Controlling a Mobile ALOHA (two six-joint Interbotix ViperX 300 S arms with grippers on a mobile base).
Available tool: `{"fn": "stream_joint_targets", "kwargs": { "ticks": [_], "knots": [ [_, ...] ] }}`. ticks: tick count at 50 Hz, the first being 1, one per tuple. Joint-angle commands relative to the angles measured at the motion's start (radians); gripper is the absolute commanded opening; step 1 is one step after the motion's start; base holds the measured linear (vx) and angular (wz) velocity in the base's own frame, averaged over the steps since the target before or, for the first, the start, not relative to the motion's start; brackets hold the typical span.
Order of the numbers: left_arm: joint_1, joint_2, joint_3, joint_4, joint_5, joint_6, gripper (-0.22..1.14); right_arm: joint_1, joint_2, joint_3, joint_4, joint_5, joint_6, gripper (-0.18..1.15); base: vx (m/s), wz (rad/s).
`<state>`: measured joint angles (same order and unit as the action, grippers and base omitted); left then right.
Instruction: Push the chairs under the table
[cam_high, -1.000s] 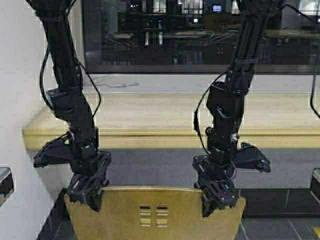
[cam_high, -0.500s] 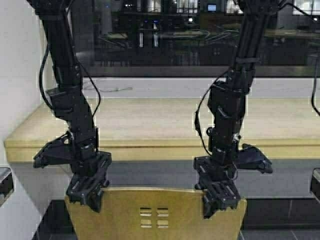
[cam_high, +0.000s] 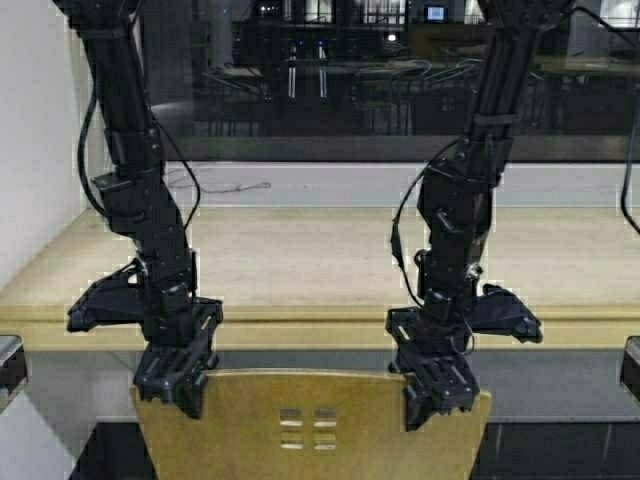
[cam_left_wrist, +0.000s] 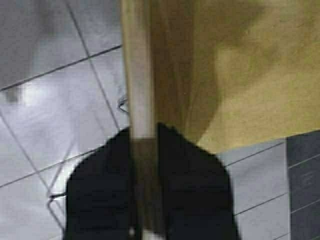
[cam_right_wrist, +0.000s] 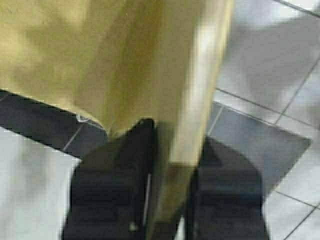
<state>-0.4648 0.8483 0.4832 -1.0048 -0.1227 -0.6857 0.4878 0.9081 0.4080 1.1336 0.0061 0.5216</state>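
The chair (cam_high: 310, 420) is cut off by the lower frame edge; seat and legs are not shown. Objects behind the glass (cam_high: 400, 80) cannot be identified.

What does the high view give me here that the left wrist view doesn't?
Only the high view shows the table ahead, the chair's backrest cutouts, and both grippers on its top edge: left gripper at one corner, right gripper at the other. Only the left wrist view shows the left jaws closed across the backrest edge. Both show the left gripper gripping the chair.
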Motion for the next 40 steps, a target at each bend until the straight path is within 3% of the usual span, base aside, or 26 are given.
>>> {"fn": "stream_joint_targets", "kwargs": {
  "ticks": [1, 40],
  "knots": [
    [-0.006, -0.037, -0.015, 0.023, -0.003, 0.051, 0.03, 0.011, -0.008, -0.015, -0.021, 0.000, -0.153, 0.04, 0.24, -0.02],
    [-0.006, -0.031, 0.011, 0.023, 0.012, 0.054, 0.04, 0.003, -0.015, 0.026, -0.044, 0.003, -0.224, 0.04, 0.23, 0.00]
  ]
}}
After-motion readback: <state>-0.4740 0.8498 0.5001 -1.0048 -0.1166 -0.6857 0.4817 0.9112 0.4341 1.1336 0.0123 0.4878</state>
